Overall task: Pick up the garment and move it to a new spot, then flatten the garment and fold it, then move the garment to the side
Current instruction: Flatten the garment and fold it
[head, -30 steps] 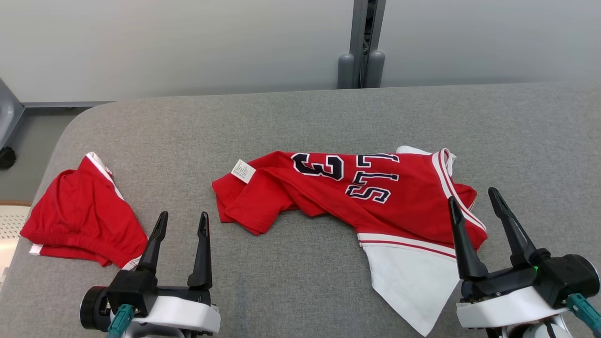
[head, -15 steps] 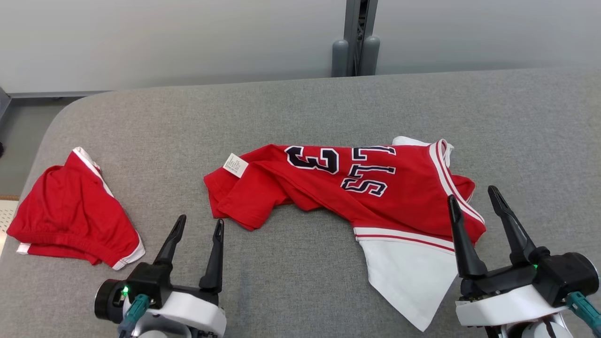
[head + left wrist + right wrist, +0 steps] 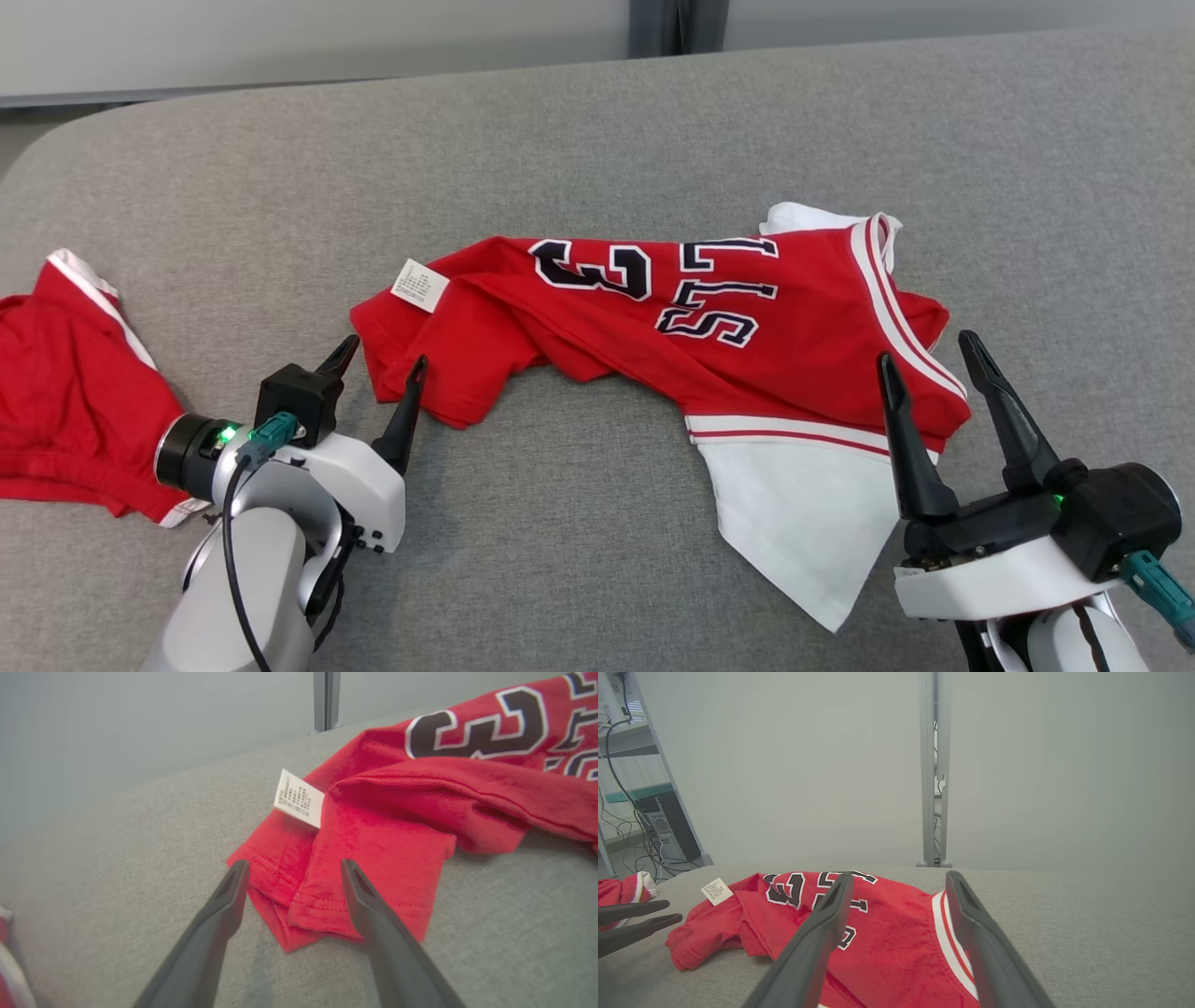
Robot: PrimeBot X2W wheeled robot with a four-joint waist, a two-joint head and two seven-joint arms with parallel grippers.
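The left end effector [image 3: 385, 353] sits low at the left end of the garment [image 3: 794, 373], its pale forearm rising from the bottom left of the head view and its two dark fingers side by side. In the left wrist view its fingers stand spread with nothing between them, the tips on either side of the garment's folded hem corner; whether they touch the cloth cannot be told. The right end effector [image 3: 924, 350] is at the lower right, fingers pointing up that view, released and holding nothing, its tips in front of the garment's right end by the white striped trim.

The garment, a red jersey with dark lettering and a white panel, lies crumpled across the middle of the grey fabric surface [image 3: 560, 541], a white care label [image 3: 417, 285] turned out at its left end. A second red piece of clothing [image 3: 65, 401] lies well apart at the surface's left edge. Behind the surface stands a plain pale wall [image 3: 784, 765] with a grey metal post [image 3: 934, 765], and shelving with cables [image 3: 658, 826] at the far left
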